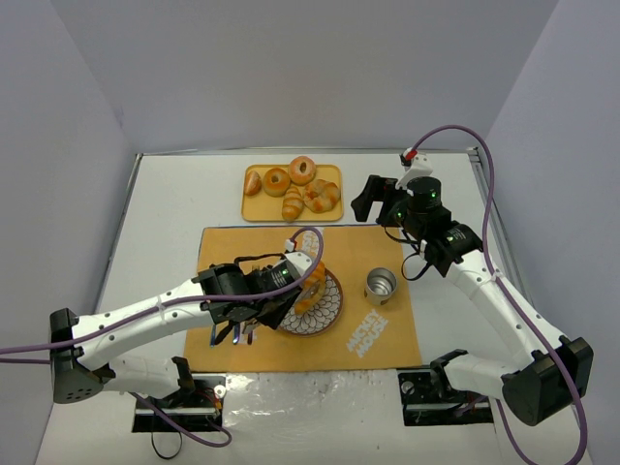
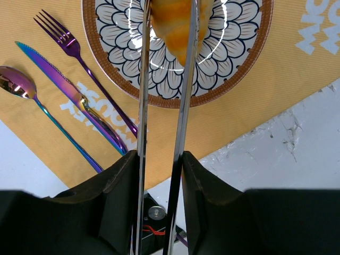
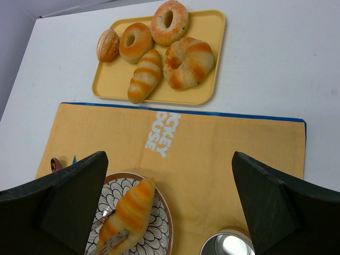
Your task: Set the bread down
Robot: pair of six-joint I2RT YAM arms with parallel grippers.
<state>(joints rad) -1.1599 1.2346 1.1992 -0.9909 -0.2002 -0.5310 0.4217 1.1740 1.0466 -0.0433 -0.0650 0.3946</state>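
bread in tongs over the plate
spoon, knife and fork lie on the placemat at far left; left claw clamped narrow on the tongs, whose blades pinch the bread above the flower-patterned plate, contact with it unclear; metal cup just right of the plate; right claw wide, holding nothing, above the tabletop.

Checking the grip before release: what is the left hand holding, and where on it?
The left hand squeezes metal tongs across their two arms; the tong tips pinch the bread around its middle, over the plate.
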